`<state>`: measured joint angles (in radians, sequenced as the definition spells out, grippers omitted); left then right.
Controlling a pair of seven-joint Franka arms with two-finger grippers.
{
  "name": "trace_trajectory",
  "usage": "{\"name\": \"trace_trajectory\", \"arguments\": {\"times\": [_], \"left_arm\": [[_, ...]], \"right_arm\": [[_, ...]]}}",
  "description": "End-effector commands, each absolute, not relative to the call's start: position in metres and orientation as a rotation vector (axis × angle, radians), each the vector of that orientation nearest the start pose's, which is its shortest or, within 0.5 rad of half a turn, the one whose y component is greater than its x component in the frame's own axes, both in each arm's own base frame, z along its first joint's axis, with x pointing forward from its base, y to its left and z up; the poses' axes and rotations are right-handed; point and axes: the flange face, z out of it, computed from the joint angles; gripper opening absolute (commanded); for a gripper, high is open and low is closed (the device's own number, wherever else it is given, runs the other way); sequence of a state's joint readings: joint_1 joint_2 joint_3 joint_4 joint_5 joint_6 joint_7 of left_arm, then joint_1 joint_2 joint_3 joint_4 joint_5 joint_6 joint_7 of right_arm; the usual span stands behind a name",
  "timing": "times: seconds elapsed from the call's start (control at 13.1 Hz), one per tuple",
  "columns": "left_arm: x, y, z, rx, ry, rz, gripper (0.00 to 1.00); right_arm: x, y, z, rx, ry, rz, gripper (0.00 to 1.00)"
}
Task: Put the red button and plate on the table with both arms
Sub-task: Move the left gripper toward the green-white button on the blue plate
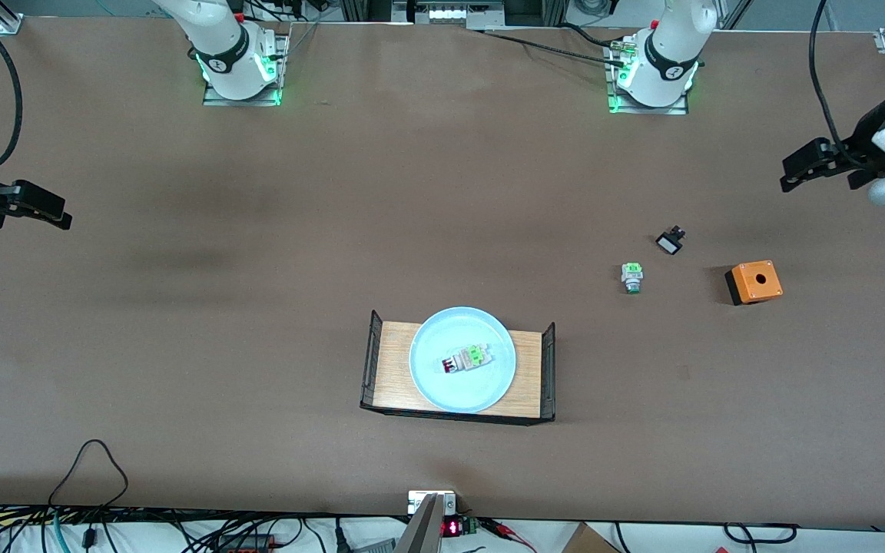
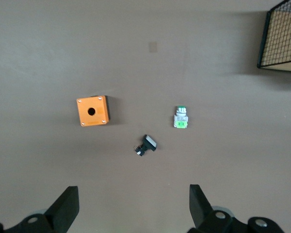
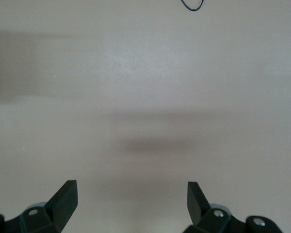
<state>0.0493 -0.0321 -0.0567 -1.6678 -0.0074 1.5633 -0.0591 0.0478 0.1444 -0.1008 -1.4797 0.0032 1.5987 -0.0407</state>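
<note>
The red button [image 1: 466, 358] lies on its side in the plate [image 1: 431, 384] on the tray [image 1: 392, 369], midway between the wide-open left tool [image 1: 792, 173] and wide-open right tool [image 1: 54, 211], both hovering over the table's [image 1: 258, 253] ends.

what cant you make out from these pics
- Plate: where it rests on the wooden tray, the tray's middle is covered.
- Red button: lying in the plate, too small in the front view for any detail; in neither wrist view.
- Left gripper, right gripper: open, fingers cut off by each wrist view's edge.
- Small black part: the side against the table is hidden.
</note>
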Motion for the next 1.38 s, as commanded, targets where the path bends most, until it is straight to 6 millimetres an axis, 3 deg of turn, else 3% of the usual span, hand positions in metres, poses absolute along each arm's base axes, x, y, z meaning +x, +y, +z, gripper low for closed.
{"name": "trace_trajectory", "arguments": {"times": [0.0, 0.08, 0.23, 0.46, 0.69, 1.0, 1.07, 1.3], "left_arm": [[0.546, -0.025, 0.578, -3.154, -0.042, 0.217, 1.00], [0.549, -0.032, 0.572, -3.147, -0.037, 0.234, 1.00], [0.565, -0.047, 0.567, -3.126, -0.312, 0.233, 1.00], [0.608, -0.119, 0.554, -3.034, -0.817, 0.228, 1.00], [0.638, -0.206, 0.540, -2.870, -1.304, 0.207, 1.00], [0.660, -0.310, 0.526, -2.669, -1.852, 0.138, 1.00], [0.662, -0.333, 0.522, -2.645, -1.969, 0.090, 1.00], [0.669, -0.371, 0.497, -2.519, -2.230, -0.032, 1.00]], "right_arm": [[0.595, -0.026, 0.591, -3.170, 0.027, 0.023, 1.00], [0.595, -0.026, 0.591, -3.170, 0.027, 0.023, 1.00], [0.595, -0.026, 0.591, -3.170, 0.027, 0.023, 1.00], [0.595, -0.026, 0.591, -3.170, 0.027, 0.020, 1.00], [0.595, -0.026, 0.591, -3.170, 0.027, 0.020, 1.00], [0.595, -0.026, 0.591, -3.170, 0.029, 0.020, 1.00], [0.595, -0.026, 0.591, -3.170, 0.027, 0.020, 1.00], [0.595, -0.026, 0.590, -3.170, 0.029, 0.018, 1.00]]}}
